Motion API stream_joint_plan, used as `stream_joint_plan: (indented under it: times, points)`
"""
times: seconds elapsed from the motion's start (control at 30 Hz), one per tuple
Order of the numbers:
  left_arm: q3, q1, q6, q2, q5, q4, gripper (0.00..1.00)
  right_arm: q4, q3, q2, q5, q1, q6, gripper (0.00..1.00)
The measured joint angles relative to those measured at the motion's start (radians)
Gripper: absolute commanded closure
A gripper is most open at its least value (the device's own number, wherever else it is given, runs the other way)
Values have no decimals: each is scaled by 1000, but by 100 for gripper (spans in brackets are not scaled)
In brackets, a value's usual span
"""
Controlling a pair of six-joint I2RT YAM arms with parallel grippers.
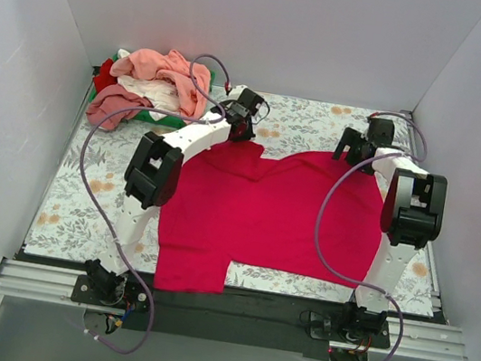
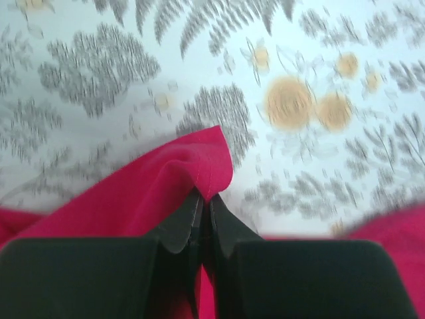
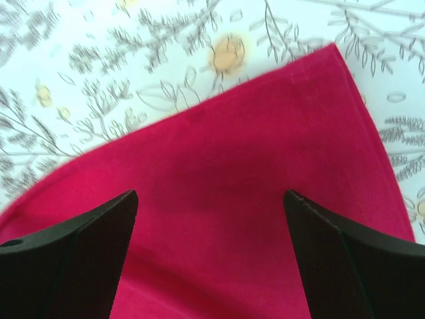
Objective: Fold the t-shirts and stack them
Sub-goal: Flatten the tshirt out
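Ok, risk notes first. The left gripper (image 2: 206, 199) is clamped shut on the crimson t-shirt (image 1: 263, 212), but it only has the tip of a small raised fold at the shirt's far-left corner. The bite looks shallow. I'd expect the cloth to slip out if that arm lifts fast or pulls sideways. I can't tell whether it has one layer or two. If it's one, the fold comes out lopsided.

The right gripper (image 3: 211, 196) is wide open and holding nothing, with its fingers straddling the far-right corner of the shirt from above. If the left arm moves before the right one closes, the shirt drags and skews across the tabletop (image 1: 81, 201) instead of folding. If the right one comes down too far inboard, it grabs mid-panel rather than the hem.

The right arm's purple cable (image 1: 321, 221) loops over the shirt in the top view, so it could snag on a fold-over.

The shirt lies spread flat over the middle and right of the tabletop, and its near-left part reaches the near edge. The left fingers hold its far-left corner. The right fingers sit just over its far-right corner, and whether they touch the cloth is unclear.

The pile of other t-shirts (image 1: 155, 85) is in the far-left corner, close to the left gripper, so a wide swing could clip it.
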Motion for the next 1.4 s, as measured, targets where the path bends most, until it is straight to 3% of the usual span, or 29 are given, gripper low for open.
stream_joint_plan:
  times: [0.2, 0.27, 0.37, 0.43, 0.57, 0.63, 0.73, 0.97, 1.27, 1.4]
  points:
    - [217, 65, 28, 225, -50, 55, 100, 2, 57, 47, 6, -25, 26, 3]
    - [295, 82, 38, 298, -69, 87, 92, 1, 72, 58, 10, -35, 34, 3]
    - [319, 102, 66, 346, -111, 191, 91, 0, 96, 77, 21, -54, 45, 3]
    - [319, 107, 100, 359, -127, 265, 78, 0, 108, 85, 28, -66, 47, 3]
    - [316, 105, 169, 380, -121, 447, 73, -1, 125, 96, 40, -82, 41, 3]
    - [316, 101, 199, 384, -113, 510, 60, -5, 132, 101, 45, -87, 33, 2]
    - [337, 101, 255, 399, -115, 597, 9, -25, 164, 118, 51, -92, 19, 2]
    - [334, 96, 311, 395, -165, 657, 7, -77, 211, 127, 111, -116, -44, 2]
    - [-159, 98, 261, 29, -64, 630, 5, -122, 89, -20, 152, -132, -118, 2]
    - [-229, 98, 241, -79, 45, 599, 5, -121, 57, -79, 82, -132, -137, 2]
